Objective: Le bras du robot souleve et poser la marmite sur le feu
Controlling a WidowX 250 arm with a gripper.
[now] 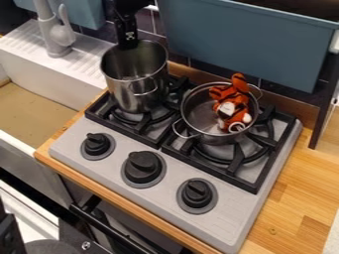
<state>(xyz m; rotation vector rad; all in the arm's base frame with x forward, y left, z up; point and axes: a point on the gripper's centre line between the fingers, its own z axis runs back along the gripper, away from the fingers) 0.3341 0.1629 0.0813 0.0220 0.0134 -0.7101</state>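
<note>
Two pots [140,97] stand on the stove [222,223] beside the sink [49,82]; fingers [127,40] clenched or released, I cannot tell.

So I'm counting two metal pots here, one tall pot [142,101] and one shallower pot [198,115], plus a single orange striped plush toy [233,106]. That's all on one grey stove [228,225], which has three chunky black knobs [143,166] and two black grates [208,170], so knobs win, lol. Off to the side there's one faucet [56,37] and one sink [49,82], so one apiece for those.
</note>
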